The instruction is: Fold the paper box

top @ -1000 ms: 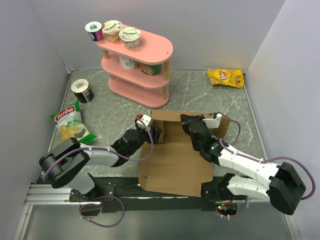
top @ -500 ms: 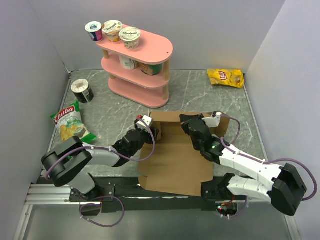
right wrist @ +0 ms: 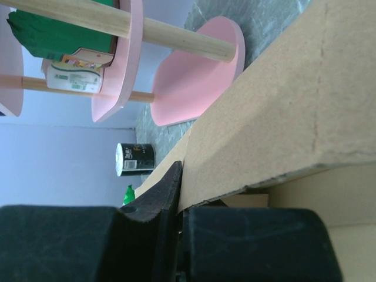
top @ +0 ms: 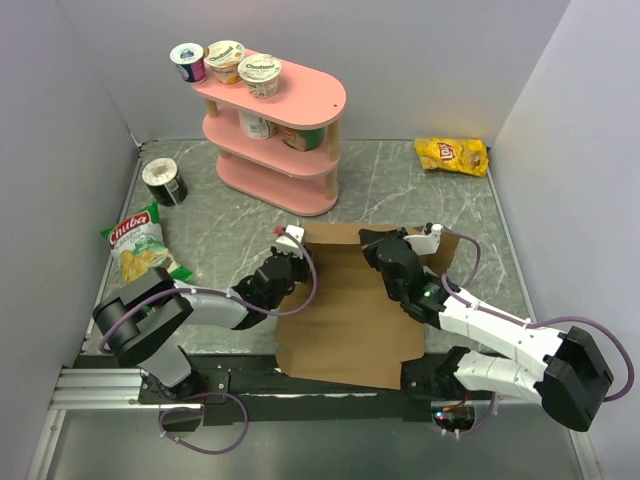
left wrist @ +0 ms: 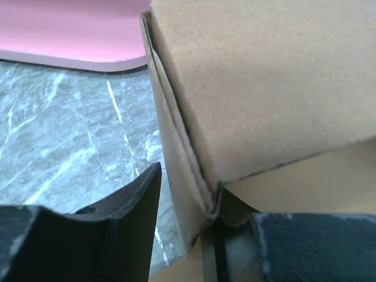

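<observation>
The paper box [top: 350,320] is a brown cardboard sheet lying at the table's front centre, its far flaps raised. My left gripper [top: 292,263] is at its far left corner. In the left wrist view the doubled side wall [left wrist: 176,176] stands between the jaws of the left gripper [left wrist: 200,205]. The right finger lies against the wall, and a gap of table shows between it and the left finger [left wrist: 135,200]. My right gripper [top: 385,245] is at the far edge, shut on a raised flap [right wrist: 282,117], with the cardboard pinched flat between the jaws of the gripper [right wrist: 182,191].
A pink three-tier shelf [top: 275,140] with yogurt cups stands at the back. A black can [top: 164,182] and a green chip bag [top: 138,245] lie on the left. A yellow chip bag [top: 452,155] lies at the back right. Grey walls close in both sides.
The left gripper's jaws have narrowed around the box's left wall, and it has moved a little. The right gripper has stayed clamped on the far flap.
</observation>
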Available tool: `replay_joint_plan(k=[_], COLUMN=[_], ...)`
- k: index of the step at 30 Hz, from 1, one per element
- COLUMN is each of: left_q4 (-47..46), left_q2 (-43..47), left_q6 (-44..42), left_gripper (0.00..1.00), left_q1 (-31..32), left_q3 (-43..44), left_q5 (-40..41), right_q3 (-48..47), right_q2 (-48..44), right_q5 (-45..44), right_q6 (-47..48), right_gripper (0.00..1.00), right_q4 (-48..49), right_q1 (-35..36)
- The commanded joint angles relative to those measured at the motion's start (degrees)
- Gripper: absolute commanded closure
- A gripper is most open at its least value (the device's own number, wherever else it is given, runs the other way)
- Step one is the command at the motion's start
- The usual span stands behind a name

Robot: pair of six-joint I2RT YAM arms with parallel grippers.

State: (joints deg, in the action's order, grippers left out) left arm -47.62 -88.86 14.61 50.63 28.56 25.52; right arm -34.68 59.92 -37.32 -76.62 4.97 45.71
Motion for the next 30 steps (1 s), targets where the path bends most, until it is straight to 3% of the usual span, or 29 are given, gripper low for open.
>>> replay_joint_plan(k=[1,11,25,28,30], left_q4=[5.16,14.56,20.63,22.39,23.96], left_q2=[-1.84,-5.36,-3.52,-2.81,-2.46], left_q6=[2.26,4.99,1.74,1.82,2.35], left_gripper=[0.65,0.74,0.81,0.90,0.89], left_q1=[0.96,1.75,1.75,1.75,1.66], left_q3=[3.87,8.18,7.48,7.39,7.83], left_q5=[14.09,25.63,27.57,28.10,28.36], right_q3=[-0.92,-1.53,-1.71,-2.15,-2.15], right_q2=[0.02,-0.59,-2.18,-2.18,-2.35], right_q5=[-1.79,-2.49,-4.87,-5.48,-5.66], right_q6=[4.20,3.50,3.49,3.23,2.97], right_gripper=[0.96,0.96,0.96,0.96,0.96], right_q4=[-6.91,-9.54,-12.79,-14.02,-14.37], right_q1=[0.08,0.08,-0.01,0.08,0.08])
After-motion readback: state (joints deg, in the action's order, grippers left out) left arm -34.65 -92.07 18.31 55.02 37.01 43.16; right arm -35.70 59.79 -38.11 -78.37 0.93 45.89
